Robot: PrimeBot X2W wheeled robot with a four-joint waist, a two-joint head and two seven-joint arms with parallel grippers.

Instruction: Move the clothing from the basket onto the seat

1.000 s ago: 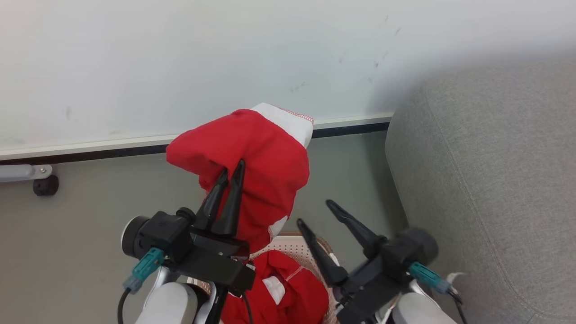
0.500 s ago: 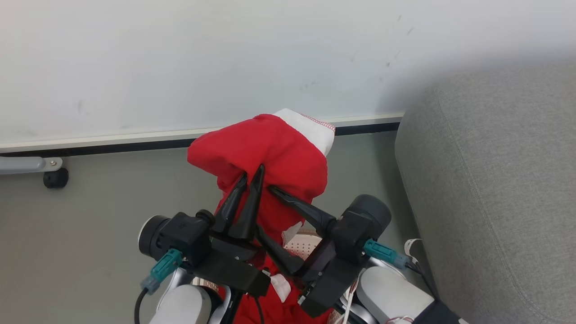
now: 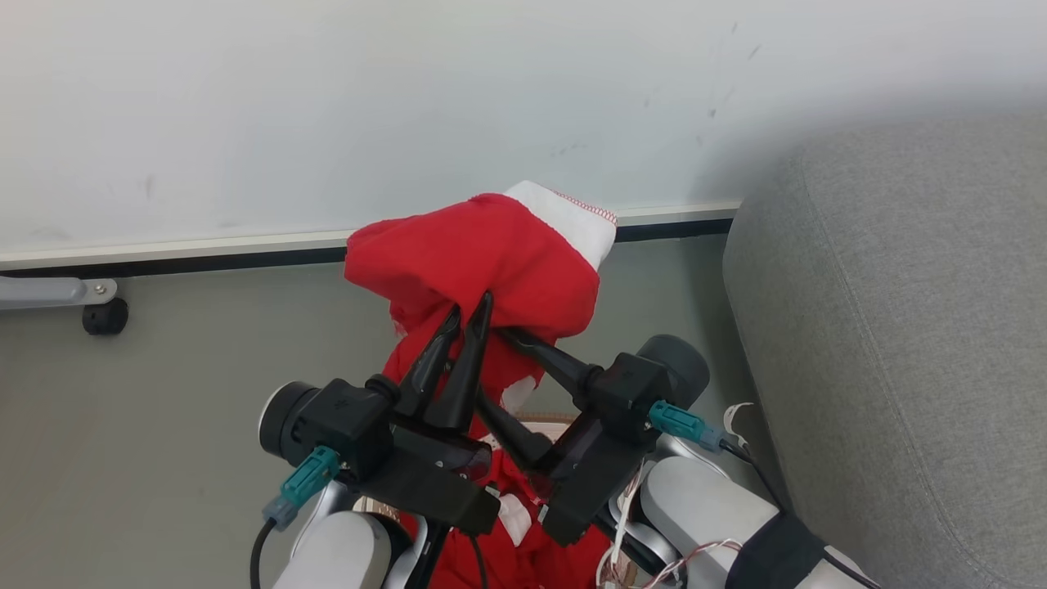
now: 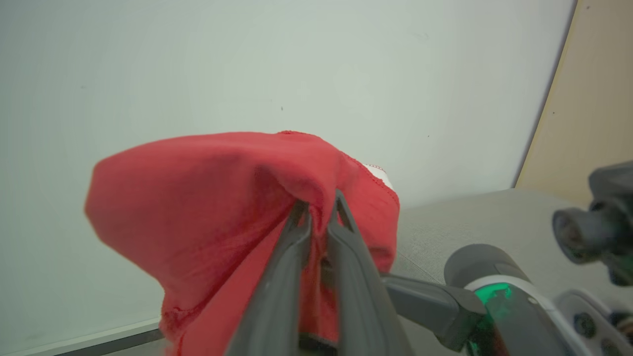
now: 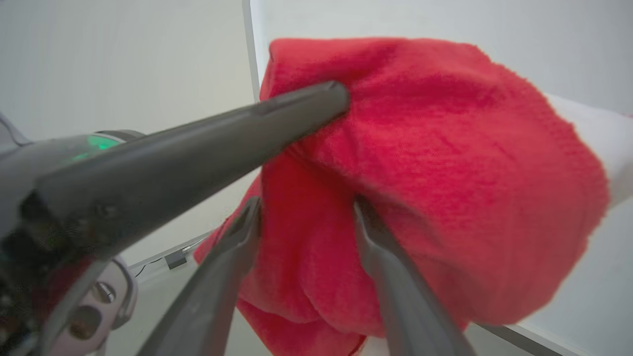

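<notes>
A: Where is the garment point(image 3: 491, 254)?

B: Up in the air, in front of the wall point(image 3: 409, 106) and above the floor point(image 3: 164, 425). It is a red bundle with white trim point(image 3: 572, 221) at its top right, and its lower part hangs down between the two arms.

A: What is holding it?

B: The left gripper point(image 3: 472, 303). Its two fingers are pressed together on a fold of the red cloth. The left wrist view shows fabric squeezed between the tips and draped over both sides.

A: And the right gripper point(image 3: 491, 364)?

B: It comes in from the right with its fingers spread. In the right wrist view a bulge of the garment sits between them, and both tips lie against the cloth without closing on it. A finger of the left gripper crosses just above them.

A: Where is the basket point(image 3: 560, 427)?

B: Below the grippers, mostly hidden by the arms. A small cream, perforated patch with a brown edge shows there, so it is probably the rim. More red clothes point(image 3: 515, 556) lie low between the forearms, but I cannot tell how much of them is inside it.

A: The seat point(image 3: 891, 327)?

B: Grey, on the right, well apart from the garment and bare where it shows.

A: Anything else?

B: A skirting strip point(image 3: 204, 255) along the wall's foot and a black castor point(image 3: 105, 316) at far left.
</notes>
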